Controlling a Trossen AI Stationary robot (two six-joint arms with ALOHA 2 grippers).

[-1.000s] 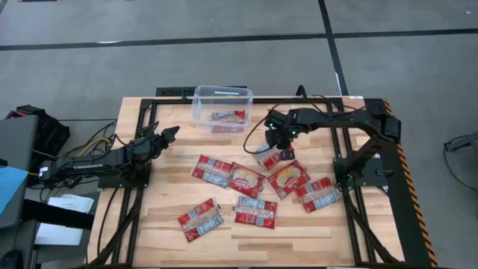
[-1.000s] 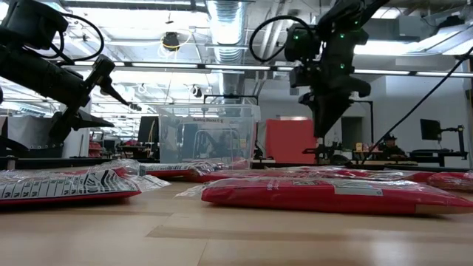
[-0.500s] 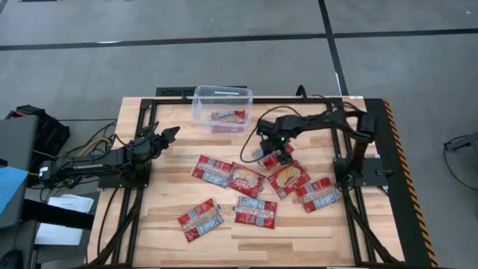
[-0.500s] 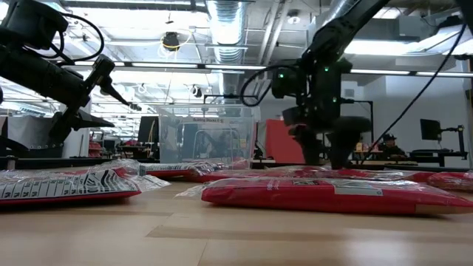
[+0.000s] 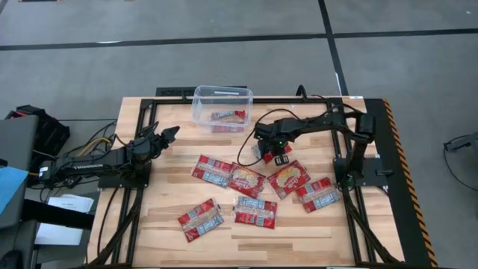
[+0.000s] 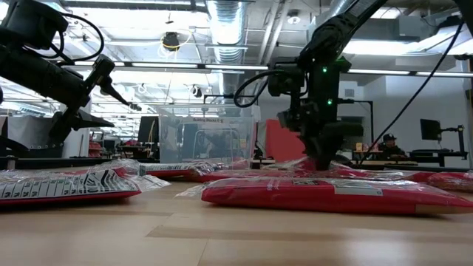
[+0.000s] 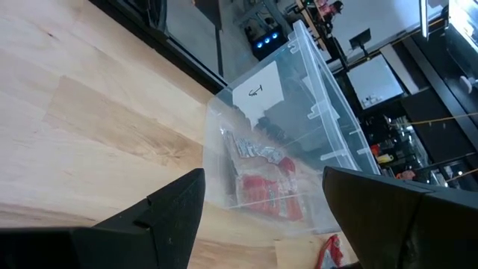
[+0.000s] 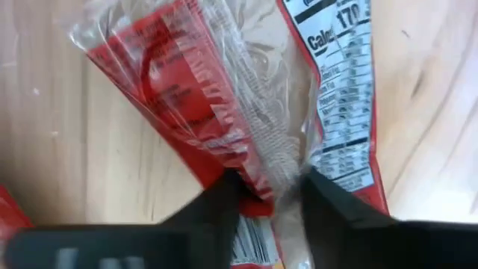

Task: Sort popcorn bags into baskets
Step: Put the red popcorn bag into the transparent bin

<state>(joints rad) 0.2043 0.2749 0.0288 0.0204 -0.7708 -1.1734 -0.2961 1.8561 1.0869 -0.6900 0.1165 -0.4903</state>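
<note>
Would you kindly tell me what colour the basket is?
The basket is clear and colourless; the left wrist view shows it best.

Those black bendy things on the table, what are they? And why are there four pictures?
They are two robot arms, each ending in a gripper, a pincher with two fingers. One picture looks down from above, one looks along the wooden table from its top, and one small camera rides on each arm's wrist. Red popcorn bags lie spread on the table, and one already lies in the clear basket. The right gripper is down at the table pinching a popcorn bag; its wrist picture shows the clear wrapper squeezed between the fingers. The left gripper waits open above the table, pointing towards the basket.
</note>
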